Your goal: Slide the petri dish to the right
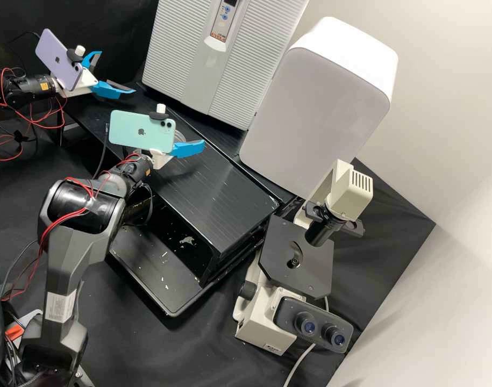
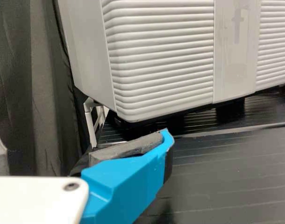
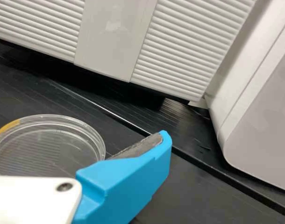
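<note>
The clear petri dish (image 3: pixel 44 147), with a small orange mark on its rim, lies flat on the black ribbed platform (image 3: pixel 189 186). My right gripper (image 3: pixel 149 140) sits low over the platform, close beside the dish. One blue finger (image 3: pixel 133 177) shows, its grey pad bare and turned toward the dish rim; the jaws are open with nothing held. In the high view this gripper (image 1: pixel 187 148) sticks out from under the teal phone (image 1: pixel 141 130). My left gripper (image 1: pixel 112 89) hovers at the platform's far left end, open and empty, and its finger (image 2: pixel 128 177) sits by the ribbed white device's corner.
A ribbed white device (image 1: pixel 219 54) stands at the back of the platform. A tall white box (image 1: pixel 321 102) closes off its right end. A microscope (image 1: pixel 305 269) stands at the front right. Red cables (image 1: pixel 9 107) hang at the left. A dark tray (image 1: pixel 159 269) lies below the platform.
</note>
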